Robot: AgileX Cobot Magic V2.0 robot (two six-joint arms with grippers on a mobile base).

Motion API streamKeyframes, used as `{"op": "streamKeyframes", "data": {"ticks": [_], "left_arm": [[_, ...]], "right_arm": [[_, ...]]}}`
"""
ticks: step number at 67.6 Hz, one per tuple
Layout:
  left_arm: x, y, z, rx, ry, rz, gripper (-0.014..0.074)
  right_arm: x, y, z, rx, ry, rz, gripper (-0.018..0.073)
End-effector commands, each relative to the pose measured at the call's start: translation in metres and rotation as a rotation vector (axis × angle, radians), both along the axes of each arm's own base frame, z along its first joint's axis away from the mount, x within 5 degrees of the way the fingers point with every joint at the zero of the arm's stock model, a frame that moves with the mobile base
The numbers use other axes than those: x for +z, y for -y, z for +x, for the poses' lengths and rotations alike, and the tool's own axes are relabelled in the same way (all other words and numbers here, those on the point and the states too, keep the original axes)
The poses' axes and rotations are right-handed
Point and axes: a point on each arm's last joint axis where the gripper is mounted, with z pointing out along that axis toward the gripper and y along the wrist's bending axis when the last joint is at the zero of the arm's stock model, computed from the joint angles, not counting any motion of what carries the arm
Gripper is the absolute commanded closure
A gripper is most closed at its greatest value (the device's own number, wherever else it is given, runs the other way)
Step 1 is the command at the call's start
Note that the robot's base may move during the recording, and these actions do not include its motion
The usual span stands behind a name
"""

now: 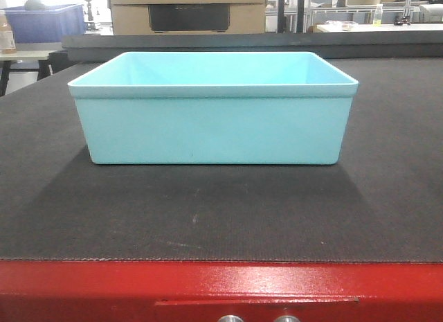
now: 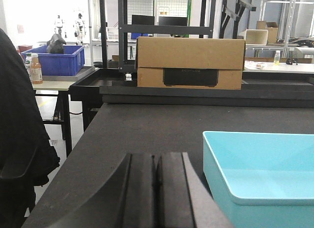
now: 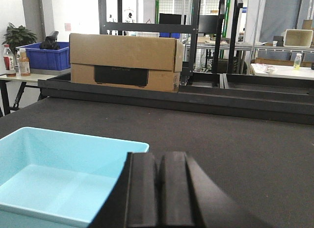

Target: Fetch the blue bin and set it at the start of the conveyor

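Observation:
The blue bin (image 1: 213,111), a pale turquoise empty tub, stands upright on the dark belt of the conveyor start (image 1: 221,211), just behind its red front edge (image 1: 221,284). My left gripper (image 2: 156,162) is shut and empty, to the left of the bin (image 2: 265,171) and apart from it. My right gripper (image 3: 159,162) is shut and empty, at the bin's right side; the bin's far right corner (image 3: 64,164) lies just beside it. Neither gripper shows in the front view.
A cardboard box (image 2: 190,63) sits on a dark ledge beyond the far end of the belt. A darker blue ribbed bin (image 2: 56,60) and bottles (image 2: 35,69) stand on a table at the far left. Metal racks and tables stand behind. A black garment (image 2: 19,139) hangs at the left.

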Motion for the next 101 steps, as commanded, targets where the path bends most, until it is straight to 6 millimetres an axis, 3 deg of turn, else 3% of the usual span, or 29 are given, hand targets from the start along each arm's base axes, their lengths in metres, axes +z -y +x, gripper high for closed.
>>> {"op": "streamKeyframes", "data": {"ticks": [1,13,22,32,46,49,101], "left_arm": [[0.002,0.0,-0.001,-0.001,0.026,0.0,0.0707],[-0.005,0.002,-0.004,-0.003,0.02,-0.043,0.0707],[-0.037,0.003,-0.004,0.027,0.0,0.018,0.0707],[-0.083,0.001,0.012,0.04,-0.1,0.017,0.0707],[-0.12,0.002,0.021,0.013,-0.105,0.039,0.0707],[-0.116,0.002,0.022,0.01,-0.046,0.04,0.0707],[-0.119,0.002,0.022,0.009,-0.08,0.039,0.0707]], "right_arm": [[0.002,0.0,-0.001,-0.002,0.03,-0.014,0.0721],[0.002,0.0,-0.001,-0.002,0.03,-0.014,0.0721],[0.002,0.0,-0.001,-0.002,0.03,-0.014,0.0721],[0.003,0.0,-0.001,-0.002,0.032,-0.014,0.0721],[0.003,0.0,-0.001,-0.002,0.032,-0.014,0.0721],[0.003,0.0,-0.001,-0.002,0.032,-0.014,0.0721],[0.003,0.0,-0.001,-0.002,0.032,-0.014,0.0721]]}}
